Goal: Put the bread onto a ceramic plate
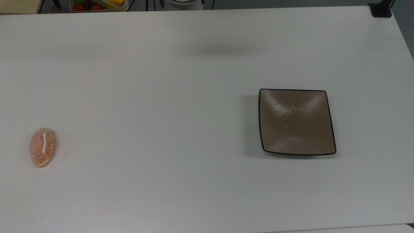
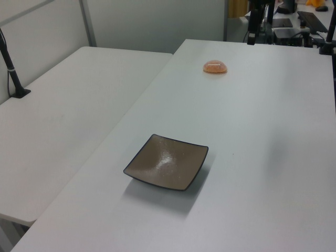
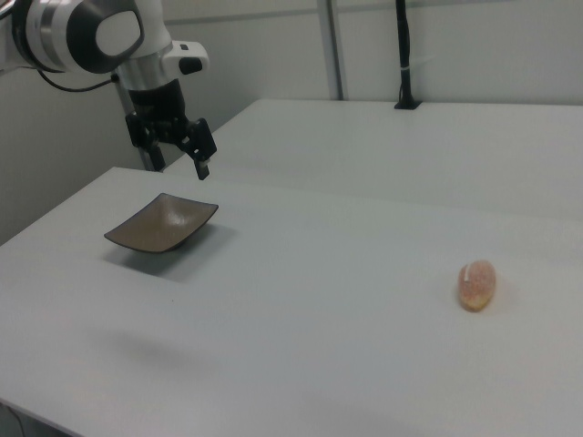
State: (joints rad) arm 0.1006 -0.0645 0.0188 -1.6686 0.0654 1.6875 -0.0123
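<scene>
Bare white table (image 1: pixel 161 81) fills the foreground, and on it the square glossy brown ceramic plate with a thin black rim (image 1: pixel 325 97) sits empty, my landmark for everything else. Well apart from the plate, toward the top view's left, lies the small oval orange-tan bread with a sugary speckled crust and a white cream stripe (image 1: pixel 41 147), flat on the table with the stripe facing up. Nothing touches it.

From the right view I see my Panda arm's black two-finger gripper (image 3: pixel 194 146) hanging high up and off to the plate's side, toward the arm's base, far from the bread; its jaws look parted with nothing between them, and both fingers show separately from this angle.

I judge the bread light and soft, with a crumbly sugar coating that may shed or slip, so a gentle squeeze is called for. I would take it across its narrow width, near the middle, with the jaws straddling the cream stripe rather than pressing on it. The plate's dished centre should keep it from rolling off.

Beyond the plate, at the top view's upper edge, a tray of colourful items (image 1: pixel 97 5) is cut off and I cannot make out its contents. The arm's base is likewise cropped.
</scene>
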